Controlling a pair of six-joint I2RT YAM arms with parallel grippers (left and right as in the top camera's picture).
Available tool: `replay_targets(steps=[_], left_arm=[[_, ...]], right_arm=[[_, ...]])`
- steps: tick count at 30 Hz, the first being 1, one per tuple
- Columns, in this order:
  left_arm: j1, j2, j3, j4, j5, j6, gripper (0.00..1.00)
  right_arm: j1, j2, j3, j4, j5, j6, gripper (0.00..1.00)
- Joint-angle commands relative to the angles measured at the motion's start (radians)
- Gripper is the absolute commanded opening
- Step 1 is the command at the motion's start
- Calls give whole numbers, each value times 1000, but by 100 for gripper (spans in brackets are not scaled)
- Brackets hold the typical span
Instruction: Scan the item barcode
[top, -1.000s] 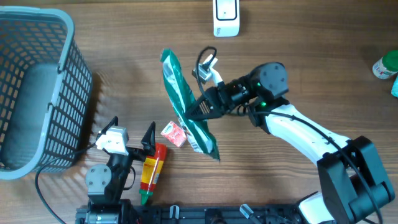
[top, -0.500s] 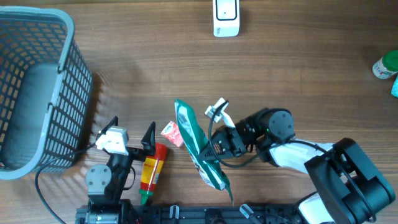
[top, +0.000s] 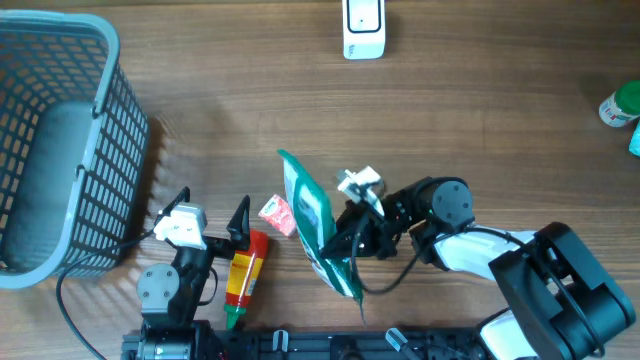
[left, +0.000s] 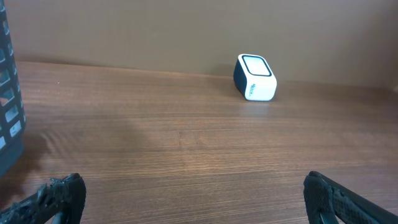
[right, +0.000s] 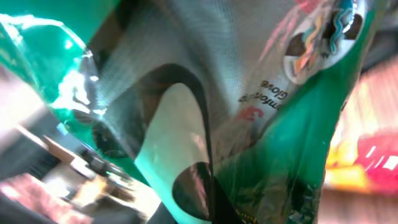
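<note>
Two grippers were mine. A gray basket (top: 60, 150) sat at the left edge of the table (top: 500, 120). Just right of it, near the front edge, my left gripper (top: 211, 205) had its fingers spread wide. A red and yellow bottle (top: 243, 275) with a green tip lay beside its right finger, close to the front edge. A small red packet (top: 279, 215) lay flat just past the bottle.

Next came the green bag (top: 312, 225), the thing to scan. My right gripper (top: 345, 238) pinched it tight and held it up on its edge, tilted, near the front edge. I could not tell if its low end touched the table. My right wrist camera saw mostly its shiny green and white side, very close and blurry.

The white scanner (top: 363, 28) stood at the far edge, well apart from the bag. A green-topped bottle (top: 620, 105) sat at the right edge.
</note>
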Motion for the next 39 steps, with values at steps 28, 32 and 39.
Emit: replay_targets(steps=[28, 32, 39], left_arm=[[-4, -2, -2, -7, -10, 20, 100], [-4, -2, -2, -8, -10, 20, 100], [-4, -2, -2, -8, -10, 20, 100]], right_arm=[[0, -5, 0, -256, 219, 505, 4], [-39, -5, 0, -486, 238, 114, 4], [-191, -12, 1, -445, 172, 152, 5]])
